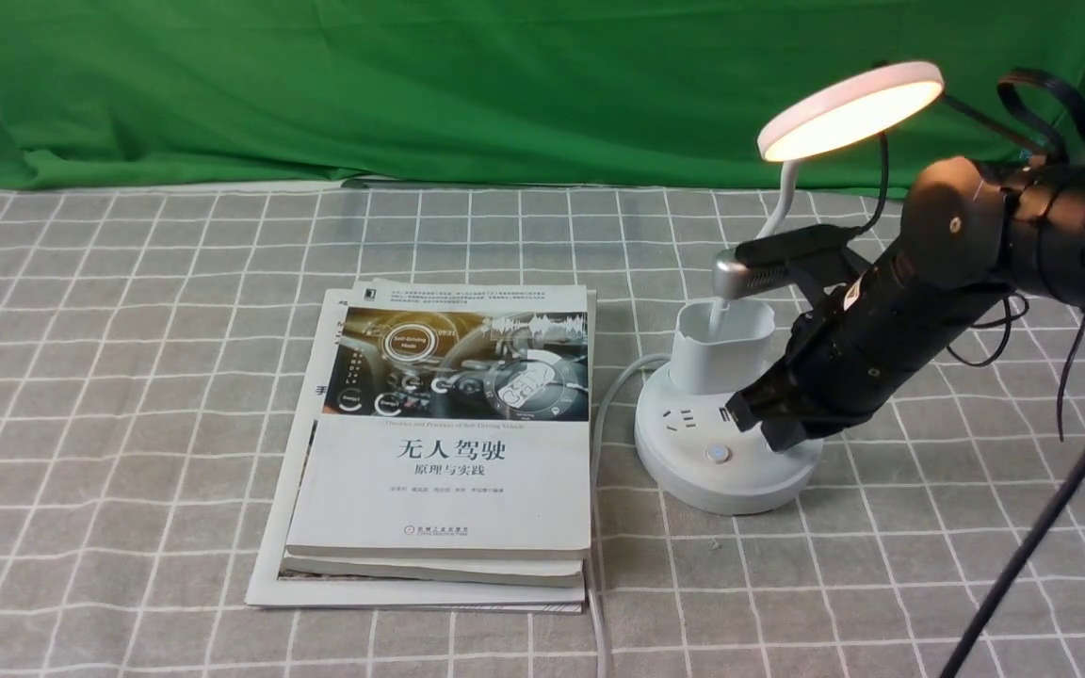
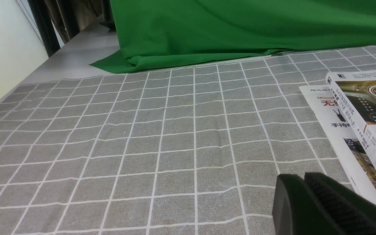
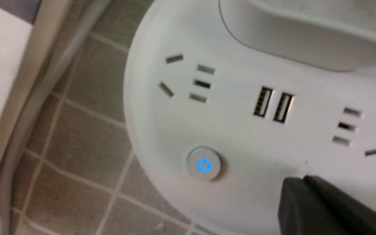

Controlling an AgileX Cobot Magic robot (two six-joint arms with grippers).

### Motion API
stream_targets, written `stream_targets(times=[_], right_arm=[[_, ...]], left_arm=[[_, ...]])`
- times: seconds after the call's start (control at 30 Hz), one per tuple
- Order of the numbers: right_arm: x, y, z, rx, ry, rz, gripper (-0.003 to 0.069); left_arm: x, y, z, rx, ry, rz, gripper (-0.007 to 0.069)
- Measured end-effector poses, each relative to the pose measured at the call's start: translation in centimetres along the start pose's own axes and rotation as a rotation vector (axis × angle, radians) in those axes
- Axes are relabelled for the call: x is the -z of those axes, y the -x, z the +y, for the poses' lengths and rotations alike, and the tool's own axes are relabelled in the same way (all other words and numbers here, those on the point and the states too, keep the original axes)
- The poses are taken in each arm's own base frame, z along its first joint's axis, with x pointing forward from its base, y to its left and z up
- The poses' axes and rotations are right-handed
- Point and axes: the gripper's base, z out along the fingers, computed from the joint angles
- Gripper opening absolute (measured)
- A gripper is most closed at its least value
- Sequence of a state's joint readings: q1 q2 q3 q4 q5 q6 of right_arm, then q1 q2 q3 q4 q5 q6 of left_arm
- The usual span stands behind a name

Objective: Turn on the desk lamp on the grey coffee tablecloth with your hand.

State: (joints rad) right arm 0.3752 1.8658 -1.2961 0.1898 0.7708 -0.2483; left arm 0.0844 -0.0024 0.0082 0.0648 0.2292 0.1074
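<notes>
The white desk lamp (image 1: pixel 721 377) stands on the grey coffee tablecloth (image 1: pixel 128 358) right of centre. Its disc head (image 1: pixel 849 108) glows warm white. The round base (image 3: pixel 240 137) has sockets, USB ports and a button (image 3: pixel 203 164) lit blue. My right gripper (image 1: pixel 773 424) is shut, its tips resting on the right part of the base top; in the right wrist view (image 3: pixel 300 182) they sit beside the lit button, apart from it. A second button is hidden. My left gripper (image 2: pixel 300 178) is shut and empty, well above the cloth.
A stack of books (image 1: pixel 448 443) lies left of the lamp, also at the edge of the left wrist view (image 2: pixel 361 120). The lamp's grey cord (image 1: pixel 599 452) runs between books and base towards the front edge. A green cloth (image 1: pixel 458 85) hangs at the back.
</notes>
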Motion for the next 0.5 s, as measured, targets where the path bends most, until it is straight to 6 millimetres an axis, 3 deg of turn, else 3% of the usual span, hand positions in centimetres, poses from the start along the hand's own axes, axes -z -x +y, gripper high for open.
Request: stream_targets(times=[0.2, 0.33, 0.43, 0.47, 0.5], right_arm=[[3.7, -0.6, 0.9, 0.017, 0.0, -0.058, 0.0033], [5.4, -2.9, 1.3, 0.006, 0.0, -0.057, 0.0033], [7.3, -6.2, 1.9, -0.016, -0.002, -0.072, 0.0033], [7.5, -6.4, 2.0, -0.017, -0.002, -0.075, 0.0033], [8.9, -8.0, 2.3, -0.025, -0.006, -0.109, 0.0033]], left_arm=[[0.0, 0.0, 0.0, 0.0, 0.0, 0.0, 0.0019], [0.0, 0.0, 0.0, 0.0, 0.0, 0.0, 0.0019], [0.0, 0.0, 0.0, 0.0, 0.0, 0.0, 0.0019], [0.0, 0.0, 0.0, 0.0, 0.0, 0.0, 0.0019], [0.0, 0.0, 0.0, 0.0, 0.0, 0.0, 0.0019]])
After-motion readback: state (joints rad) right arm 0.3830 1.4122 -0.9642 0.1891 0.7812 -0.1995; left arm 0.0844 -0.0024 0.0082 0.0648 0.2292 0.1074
